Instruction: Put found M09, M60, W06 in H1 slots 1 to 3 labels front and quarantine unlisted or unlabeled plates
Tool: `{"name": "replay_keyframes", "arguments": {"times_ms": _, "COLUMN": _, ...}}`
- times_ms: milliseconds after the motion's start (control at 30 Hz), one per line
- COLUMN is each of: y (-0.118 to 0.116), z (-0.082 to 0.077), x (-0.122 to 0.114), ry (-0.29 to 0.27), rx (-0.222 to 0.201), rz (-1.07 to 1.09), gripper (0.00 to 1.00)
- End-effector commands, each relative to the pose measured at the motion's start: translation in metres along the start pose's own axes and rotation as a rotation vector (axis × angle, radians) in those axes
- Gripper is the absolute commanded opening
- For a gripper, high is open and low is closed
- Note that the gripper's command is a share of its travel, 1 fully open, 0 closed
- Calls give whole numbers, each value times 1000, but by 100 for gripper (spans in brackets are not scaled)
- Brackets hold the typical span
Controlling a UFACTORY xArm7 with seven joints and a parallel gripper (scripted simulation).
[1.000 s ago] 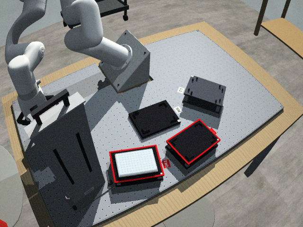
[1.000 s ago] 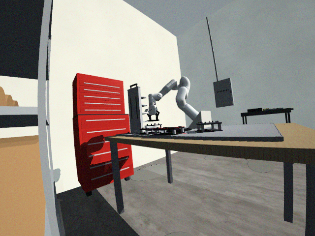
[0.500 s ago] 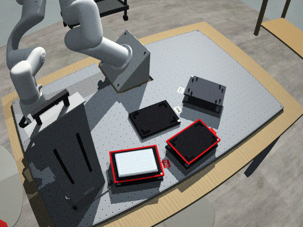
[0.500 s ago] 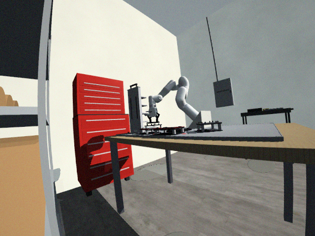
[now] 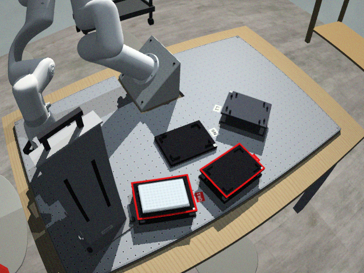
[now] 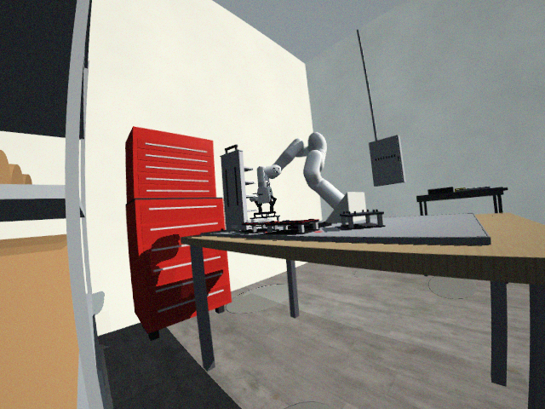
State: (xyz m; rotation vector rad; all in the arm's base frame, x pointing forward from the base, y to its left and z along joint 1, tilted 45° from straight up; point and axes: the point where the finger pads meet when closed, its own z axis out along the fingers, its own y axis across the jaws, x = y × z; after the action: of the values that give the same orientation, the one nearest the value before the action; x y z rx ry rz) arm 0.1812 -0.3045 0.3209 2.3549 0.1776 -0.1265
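The plate hotel H1 (image 5: 73, 179) (image 6: 232, 189) is a grey tower with a black handle at the left of the deck. The top camera sees its back, so its slots are hidden there. In the exterior view shelf ends stick out toward the arm. My gripper (image 6: 266, 208) hangs low just in front of the hotel, fingers down, open and empty, close above the deck. In the top view only one black finger (image 5: 28, 148) shows behind the hotel. I cannot read any label on any plate.
A red-framed quarantine nest (image 5: 136, 201) holds a white well plate (image 5: 162, 195). A second red-framed nest (image 5: 218, 160) is empty. The black nest N6 (image 5: 185, 142) and the grey landing nest L1 (image 5: 245, 109) are empty. The arm's base block (image 5: 155, 76) stands at the back.
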Motion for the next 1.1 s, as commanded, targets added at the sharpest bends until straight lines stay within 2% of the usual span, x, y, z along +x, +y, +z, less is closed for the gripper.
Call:
{"name": "replay_keyframes", "arguments": {"times_ms": 0, "y": 1, "z": -1, "x": 1, "ry": 2, "rx": -3, "rz": 0, "gripper": 0}}
{"name": "replay_keyframes", "arguments": {"times_ms": 1067, "y": 1, "z": 12, "x": 1, "ry": 2, "rx": -3, "rz": 0, "gripper": 0}}
